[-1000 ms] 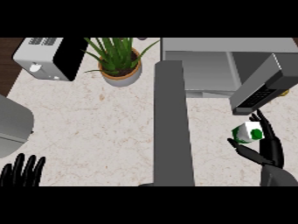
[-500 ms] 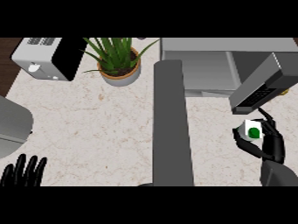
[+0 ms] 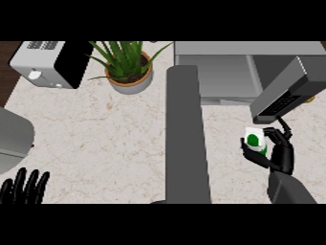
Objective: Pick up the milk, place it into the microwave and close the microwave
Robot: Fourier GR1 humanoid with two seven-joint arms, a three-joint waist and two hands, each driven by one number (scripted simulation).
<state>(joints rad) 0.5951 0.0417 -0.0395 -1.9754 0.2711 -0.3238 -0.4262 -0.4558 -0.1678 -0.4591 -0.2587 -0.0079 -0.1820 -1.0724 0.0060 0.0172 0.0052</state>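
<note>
The microwave (image 3: pixel 222 72) sits at one o'clock with its cavity bare inside and its door (image 3: pixel 292 88) swung out toward six o'clock. Just below the keypad panel's lower edge, the right hand (image 3: pixel 275 153) curls its fingers and thumb around the milk (image 3: pixel 255 140) (a small white carton with a green mark), holding it above the counter (image 3: pixel 109 129) at four o'clock. A plant pot (image 3: pixel 128 79) holding green leaves stands at twelve o'clock, a toaster (image 3: pixel 51 63) at eleven. Open marble lies between pot and left hand (image 3: pixel 24 187), which rests at seven o'clock, fingers straight.
</note>
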